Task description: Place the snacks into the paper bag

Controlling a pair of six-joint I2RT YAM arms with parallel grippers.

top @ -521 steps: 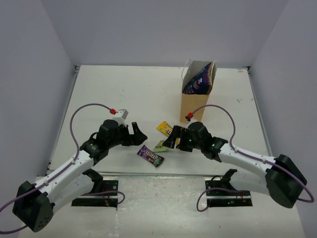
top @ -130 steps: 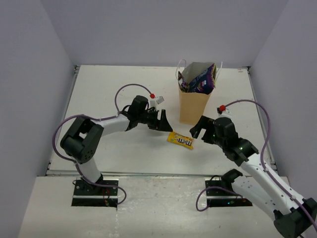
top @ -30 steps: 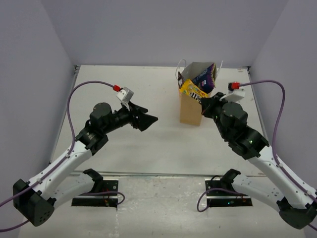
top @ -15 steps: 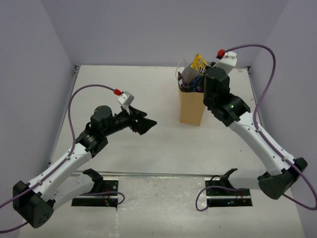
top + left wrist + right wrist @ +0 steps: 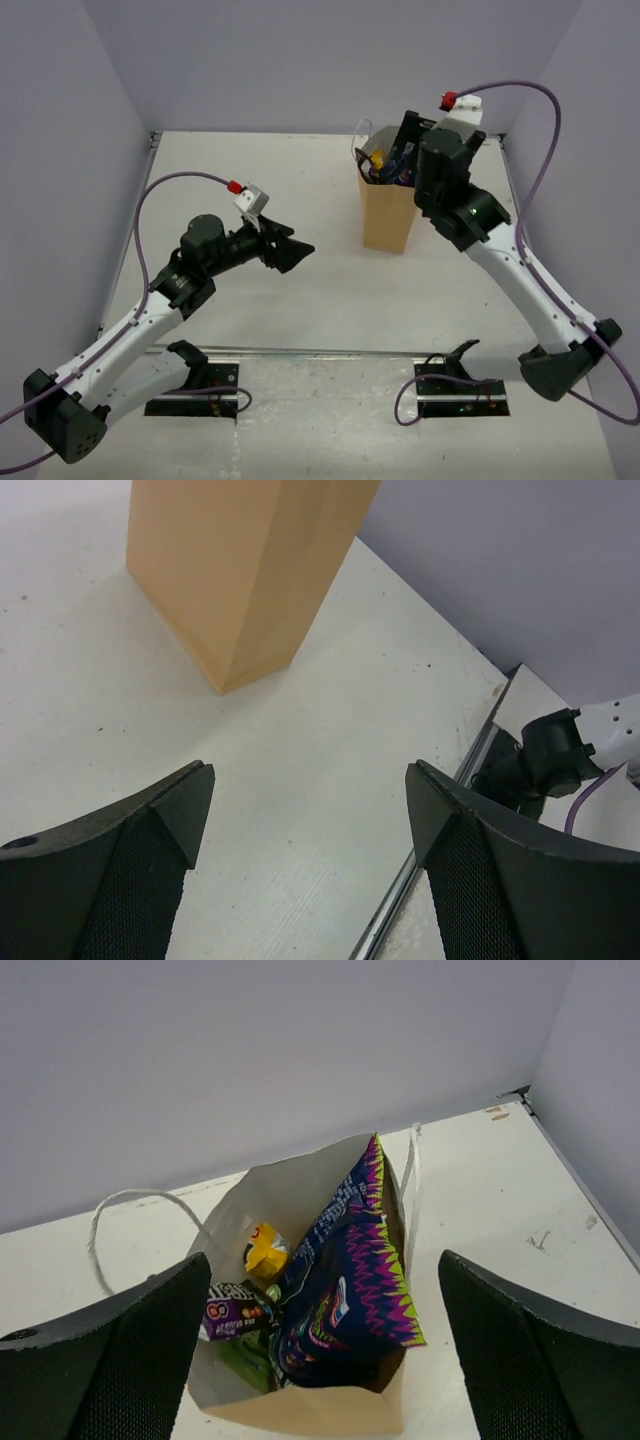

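The tan paper bag stands upright at the back right of the table, its mouth open. In the right wrist view the paper bag holds the large purple chip bag, the yellow M&M's pack, the dark purple candy bar and a green packet. My right gripper hangs open just above the bag's mouth, holding nothing; from above the right gripper sits over the bag's back rim. My left gripper is open and empty, over bare table left of the bag.
White cord handles stick out from the bag's rim on both sides. A metal rail runs along the table's near edge, with the arm base clamps beyond it. Walls close in the table at left, right and back.
My right gripper has opened over the bag and the yellow M&M's pack it held has dropped inside. The left arm has risen.
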